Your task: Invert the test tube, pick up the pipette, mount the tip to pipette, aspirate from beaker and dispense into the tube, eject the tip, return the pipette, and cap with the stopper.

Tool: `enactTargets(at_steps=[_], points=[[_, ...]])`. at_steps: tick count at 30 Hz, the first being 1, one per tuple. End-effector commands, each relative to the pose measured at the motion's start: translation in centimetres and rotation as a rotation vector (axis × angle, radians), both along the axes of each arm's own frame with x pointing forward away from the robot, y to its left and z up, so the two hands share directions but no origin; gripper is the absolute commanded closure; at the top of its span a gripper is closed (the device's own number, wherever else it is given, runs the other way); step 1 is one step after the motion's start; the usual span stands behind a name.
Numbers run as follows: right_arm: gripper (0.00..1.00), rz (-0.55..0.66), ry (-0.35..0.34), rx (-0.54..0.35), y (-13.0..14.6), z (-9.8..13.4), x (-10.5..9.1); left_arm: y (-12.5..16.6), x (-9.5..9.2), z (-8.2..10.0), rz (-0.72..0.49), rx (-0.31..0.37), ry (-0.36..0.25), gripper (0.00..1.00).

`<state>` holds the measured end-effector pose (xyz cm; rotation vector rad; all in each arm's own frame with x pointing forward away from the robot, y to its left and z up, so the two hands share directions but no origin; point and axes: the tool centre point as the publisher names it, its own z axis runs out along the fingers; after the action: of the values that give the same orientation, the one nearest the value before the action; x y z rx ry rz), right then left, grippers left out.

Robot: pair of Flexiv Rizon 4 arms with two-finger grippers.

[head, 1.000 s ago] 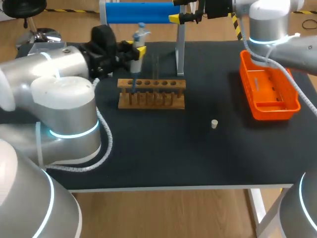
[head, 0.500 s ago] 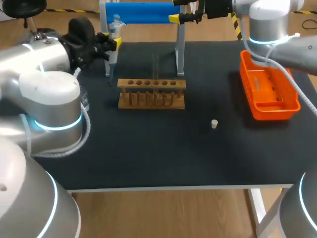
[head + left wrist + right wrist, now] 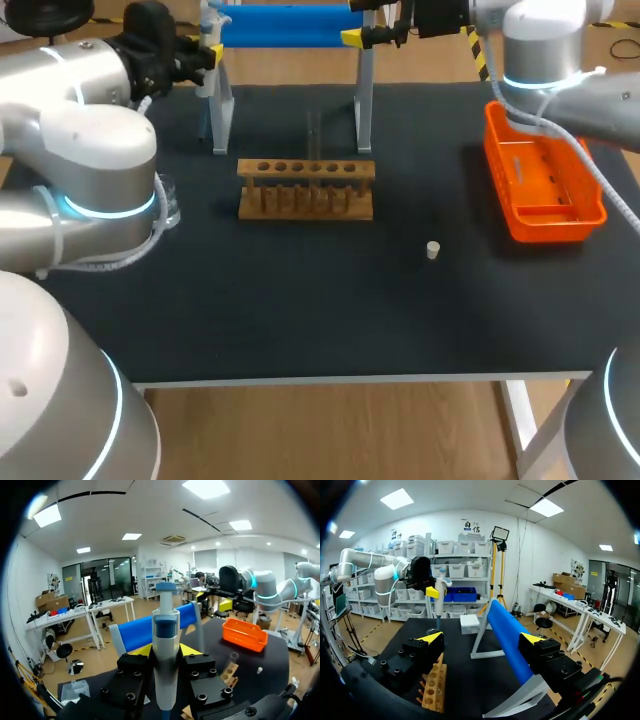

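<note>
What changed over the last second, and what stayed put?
The left end effector, shut on the pipette, carried it from above the wooden rack toward the table's far left corner. The right end effector, the wooden rack, the stopper and the orange tray kept their places.

The pipette (image 3: 207, 45) is white and grey with a blue top. It stands straight up with its thin end pointing down. The left gripper (image 3: 208, 55) holds it by the middle, at the far left corner of the table (image 3: 300, 300), right by the blue stand (image 3: 285, 25).

The test tube (image 3: 313, 135) is clear glass. It stands straight up at the far side of the wooden rack (image 3: 306, 190), near the middle.

The stopper (image 3: 433, 250) is small and pale. It sits alone on the black table, between the rack and the orange tray (image 3: 545, 190).

The beaker (image 3: 166, 205) is clear. It sits on the left side of the table, and only part of it shows.
</note>
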<state>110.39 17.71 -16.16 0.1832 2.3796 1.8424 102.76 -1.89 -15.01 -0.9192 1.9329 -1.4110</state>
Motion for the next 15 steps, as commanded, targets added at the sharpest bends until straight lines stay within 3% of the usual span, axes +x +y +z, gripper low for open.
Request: enactTargets(at_steps=[1, 6, 15], points=[[0.0, 0.005, 0.003, -0.004, -0.1, 0.1, 0.1, -0.7, 2.1, 0.2, 0.034, 0.026, 0.024, 1.0], [0.0, 0.005, 0.003, -0.004, -0.1, 0.1, 0.1, -1.0, 3.7, 0.4, 0.076, 0.035, 0.01, 1.0], [0.0, 0.005, 0.003, -0.004, -0.1, 0.1, 0.1, -1.1, 6.0, -0.5, 0.169, 0.033, 0.055, 1.0]])
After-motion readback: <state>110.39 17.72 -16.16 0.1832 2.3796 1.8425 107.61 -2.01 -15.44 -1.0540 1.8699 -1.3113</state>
